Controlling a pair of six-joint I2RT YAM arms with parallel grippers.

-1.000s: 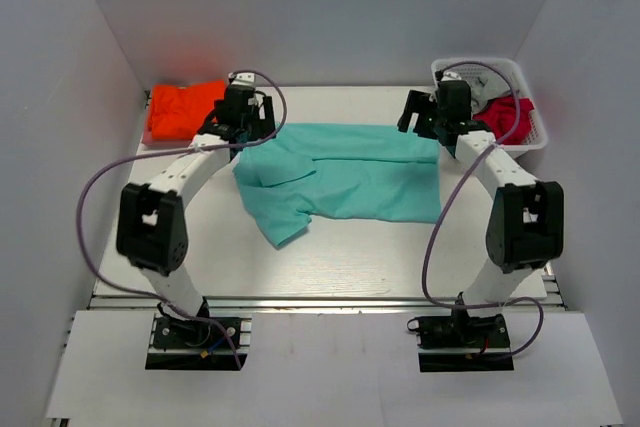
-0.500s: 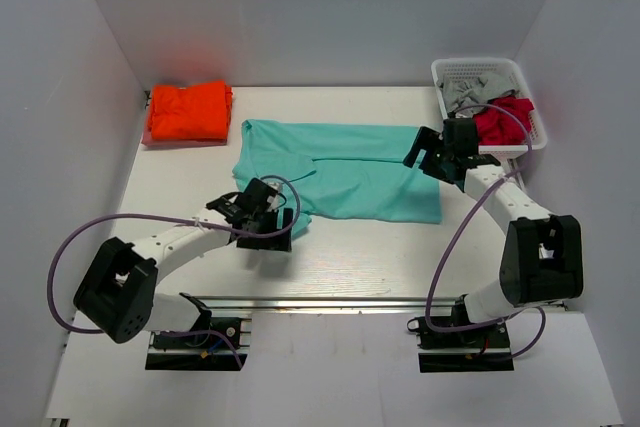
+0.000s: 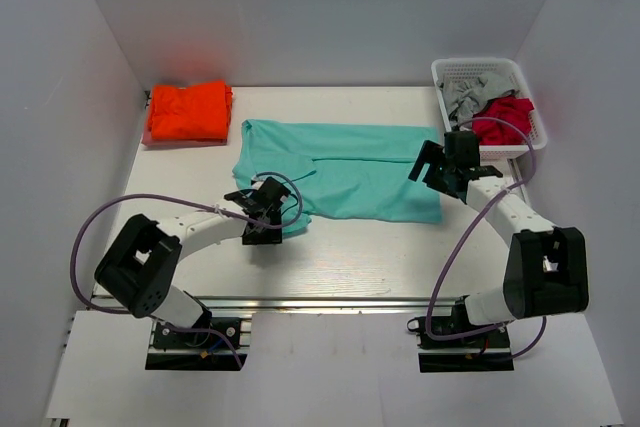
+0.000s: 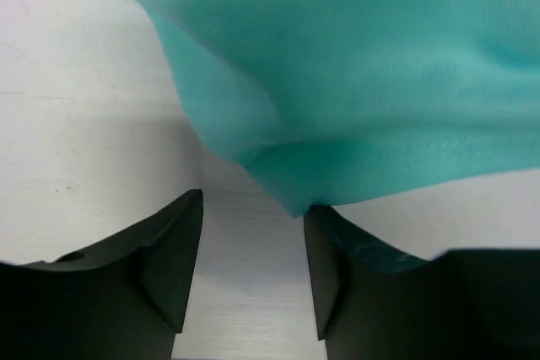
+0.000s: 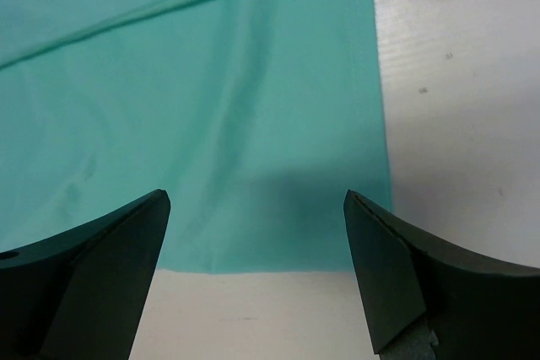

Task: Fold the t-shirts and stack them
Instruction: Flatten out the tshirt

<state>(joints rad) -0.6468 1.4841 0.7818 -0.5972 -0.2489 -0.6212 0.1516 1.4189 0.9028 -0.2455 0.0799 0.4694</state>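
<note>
orange t-shirt (image 3: 188,111), basket (image 3: 500,69), top view only

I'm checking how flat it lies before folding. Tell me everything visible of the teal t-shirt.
The teal t-shirt is soft, plain mint-teal cloth with stitched hems, spread lengthwise across the middle of the table, with a diagonal crease and shallow wrinkles. One short sleeve juts toward the near edge on the left; its hem corner sits at the mouth of the left gripper, jaws apart. The open right gripper hangs over its near right corner.
</note>
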